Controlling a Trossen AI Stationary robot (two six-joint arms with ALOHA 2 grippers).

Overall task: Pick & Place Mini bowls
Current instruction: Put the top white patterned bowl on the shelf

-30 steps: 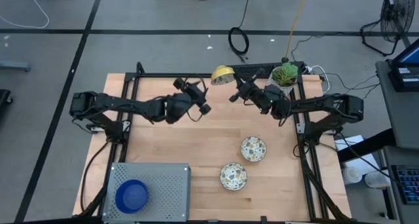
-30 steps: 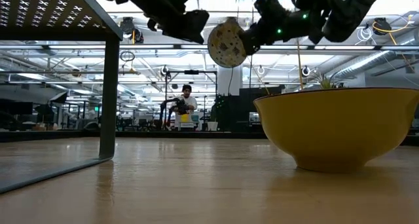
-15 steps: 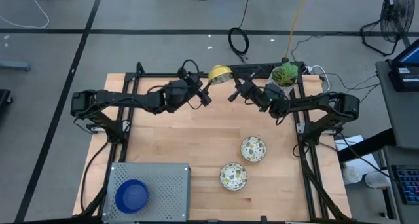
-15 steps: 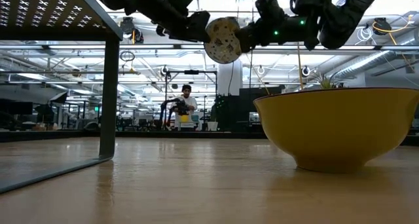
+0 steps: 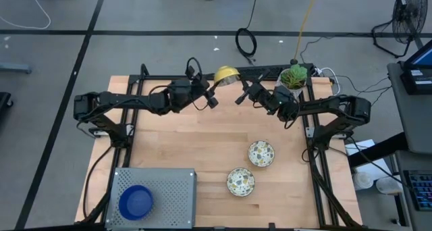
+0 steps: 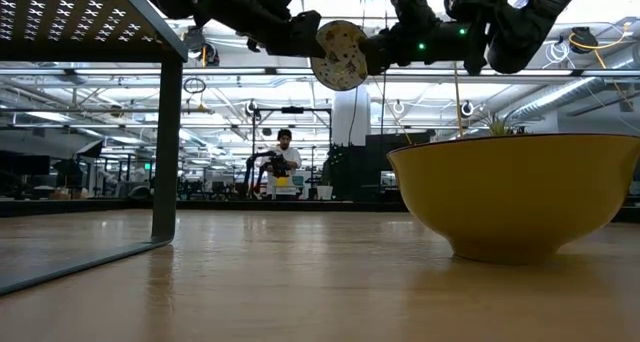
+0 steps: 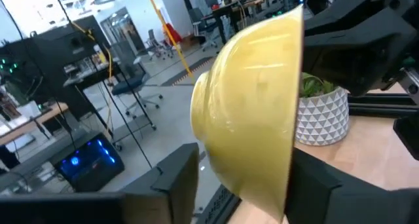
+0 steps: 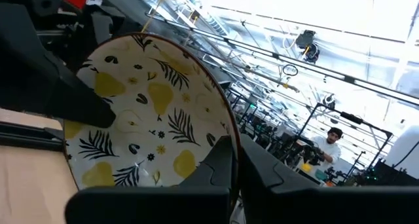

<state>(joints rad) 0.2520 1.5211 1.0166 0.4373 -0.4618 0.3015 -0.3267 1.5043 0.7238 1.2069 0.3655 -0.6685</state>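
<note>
A mini bowl (image 5: 227, 74), yellow outside and cream inside with yellow fruit and dark leaves, is up in the air over the table's far middle. It stands on edge, its inside (image 6: 338, 55) facing the near side. My right gripper (image 8: 229, 160) is shut on it. My left gripper (image 7: 245, 181) is open, one finger on each side of the bowl's wall (image 7: 262, 99); whether it touches I cannot tell. Two more patterned bowls (image 5: 261, 153) (image 5: 241, 182) rest on their bases on the table. A blue bowl (image 5: 135, 202) sits on a grey perforated platform. My right gripper pinches the raised bowl's rim (image 8: 221, 129), one finger on the patterned inside and one behind on the yellow outside. It comes roughly level from the table's right. The bowl is lifted clear, on edge, high above the table.
The grey perforated platform (image 5: 158, 184) on legs fills the near left corner. A white pot with a green plant (image 5: 293, 78) stands at the far right edge behind my right arm. In the low view, the nearest patterned bowl's yellow outside (image 6: 520, 192) blocks the right side. A person (image 6: 285, 162) stands far off.
My left gripper has moved toward the far edge and right, up to the raised bowl, until its open fingers stand on either side of the bowl's wall. My right gripper has kept its hold, and the bowl has shifted slightly up and left.
</note>
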